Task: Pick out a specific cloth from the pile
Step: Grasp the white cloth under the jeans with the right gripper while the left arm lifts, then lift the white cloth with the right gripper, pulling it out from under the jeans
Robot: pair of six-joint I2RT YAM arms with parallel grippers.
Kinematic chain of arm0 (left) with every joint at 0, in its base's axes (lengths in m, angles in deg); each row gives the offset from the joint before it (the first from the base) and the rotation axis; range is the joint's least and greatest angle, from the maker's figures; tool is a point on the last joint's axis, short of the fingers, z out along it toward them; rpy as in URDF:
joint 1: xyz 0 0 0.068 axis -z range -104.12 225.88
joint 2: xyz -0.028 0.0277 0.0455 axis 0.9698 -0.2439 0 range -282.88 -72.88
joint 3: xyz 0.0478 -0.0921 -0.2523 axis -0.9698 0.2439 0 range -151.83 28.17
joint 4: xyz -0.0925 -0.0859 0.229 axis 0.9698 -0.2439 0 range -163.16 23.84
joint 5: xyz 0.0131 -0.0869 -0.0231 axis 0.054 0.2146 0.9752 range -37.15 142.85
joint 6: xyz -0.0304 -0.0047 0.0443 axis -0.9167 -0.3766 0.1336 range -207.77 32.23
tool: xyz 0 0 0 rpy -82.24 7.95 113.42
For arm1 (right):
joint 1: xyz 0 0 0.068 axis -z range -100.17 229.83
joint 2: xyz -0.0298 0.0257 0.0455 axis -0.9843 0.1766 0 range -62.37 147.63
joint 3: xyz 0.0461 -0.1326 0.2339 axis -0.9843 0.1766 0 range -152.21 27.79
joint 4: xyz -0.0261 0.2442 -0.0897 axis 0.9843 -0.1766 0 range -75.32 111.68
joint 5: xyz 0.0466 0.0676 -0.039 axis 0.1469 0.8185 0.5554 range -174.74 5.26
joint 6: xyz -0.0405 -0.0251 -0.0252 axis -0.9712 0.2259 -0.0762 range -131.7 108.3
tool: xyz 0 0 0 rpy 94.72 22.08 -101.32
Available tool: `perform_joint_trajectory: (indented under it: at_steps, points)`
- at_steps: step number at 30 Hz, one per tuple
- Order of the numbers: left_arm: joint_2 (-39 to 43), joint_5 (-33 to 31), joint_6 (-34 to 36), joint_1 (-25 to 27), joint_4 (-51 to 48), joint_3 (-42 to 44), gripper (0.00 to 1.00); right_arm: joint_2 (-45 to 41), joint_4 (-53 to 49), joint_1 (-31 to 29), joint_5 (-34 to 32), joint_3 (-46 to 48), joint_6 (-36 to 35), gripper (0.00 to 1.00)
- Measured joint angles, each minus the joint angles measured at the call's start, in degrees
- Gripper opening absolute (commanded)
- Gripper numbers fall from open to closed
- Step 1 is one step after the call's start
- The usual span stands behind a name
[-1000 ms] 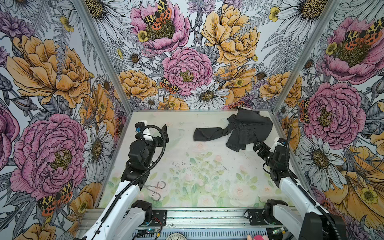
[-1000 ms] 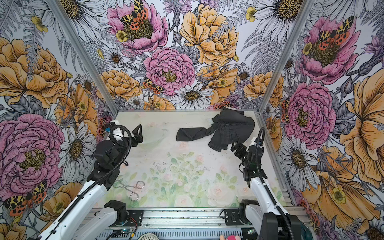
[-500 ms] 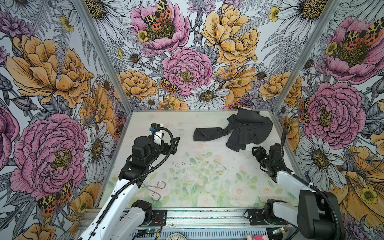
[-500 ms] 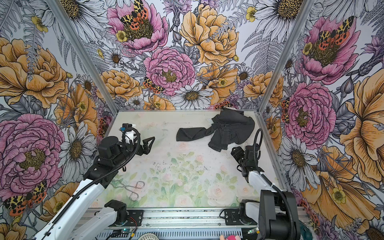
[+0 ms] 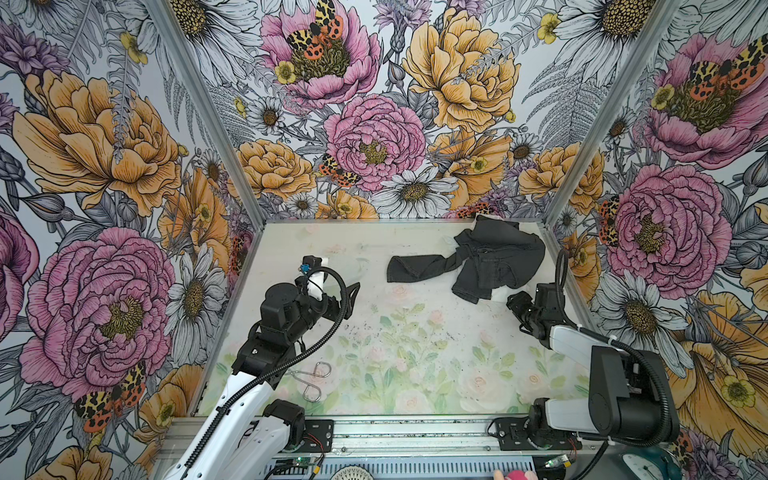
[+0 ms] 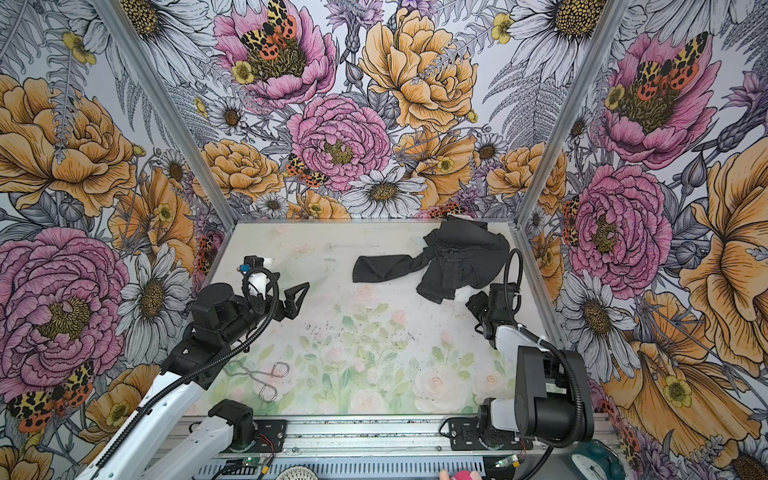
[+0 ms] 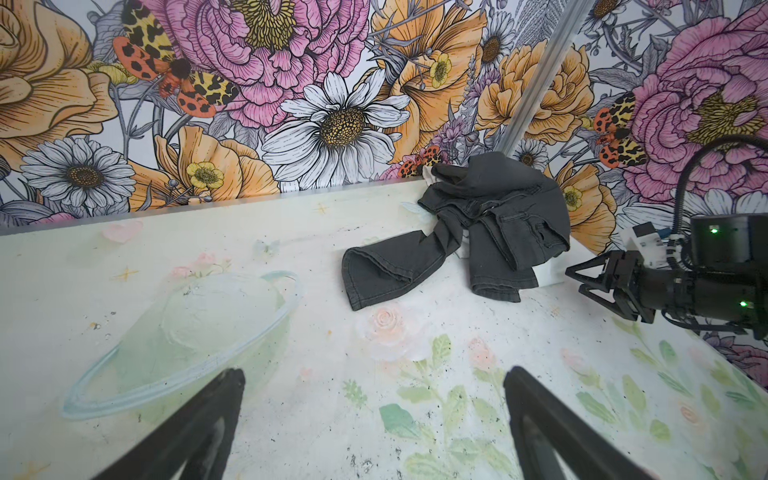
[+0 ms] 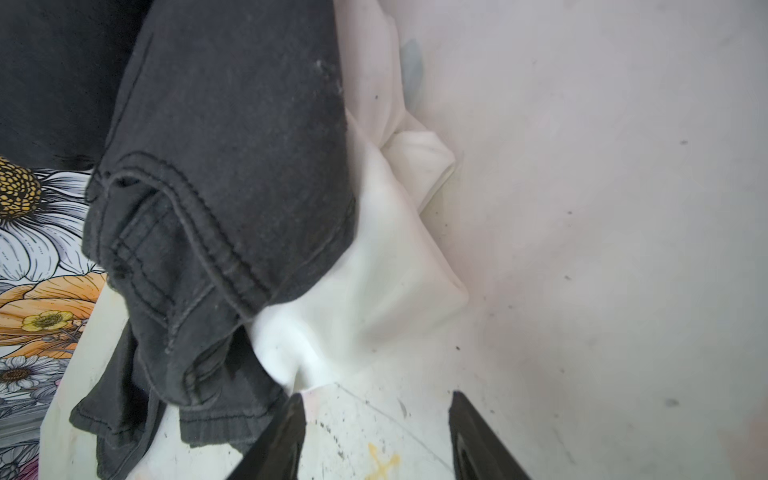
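The left end effector hovers over the left half of the table, its jaws spread wide and empty, well apart from the clothes. It has no part in the job yet. A pair of metal tongs lies untouched near the front edge.

Toward the back right corner sits the pile of dark clothes, one jeans leg stretched out leftward. The cloth is almost wholly buried under it. Only a white fold pokes out at the pile's near right edge, flat on the table.

The right end effector is low, just short of that fold, with its jaws partly apart and only bare table between them. Nothing is gripped.

So the task looks barely begun: approach made, target exposed. Pinching the fold and drawing the cloth free of the jeans remain.
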Motion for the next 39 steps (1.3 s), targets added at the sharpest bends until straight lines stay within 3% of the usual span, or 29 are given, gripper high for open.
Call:
perform_joint_trajectory:
  at_steps: [15,23,28,37,39]
  points:
    - [0.7,-0.8,0.0,0.0,0.0,0.7,0.99,7.0,0.0,2.1,-1.1,-4.3,-2.8,0.54]
    - [0.7,-0.8,0.0,-0.2,0.0,0.7,0.99,10.0,0.1,2.2,-0.9,-6.0,-3.1,0.47]
    - [0.6,-0.8,0.0,-0.4,0.0,0.7,0.98,11.7,0.2,2.2,-0.9,-6.8,-3.8,0.36]
    - [0.6,-0.9,0.0,-0.4,0.0,1.0,0.99,13.4,1.6,2.6,-0.3,-7.5,-4.0,0.04]
    - [0.7,-0.9,0.0,-0.4,0.0,1.0,0.99,13.4,2.2,2.6,0.2,-7.5,-3.9,0.00]
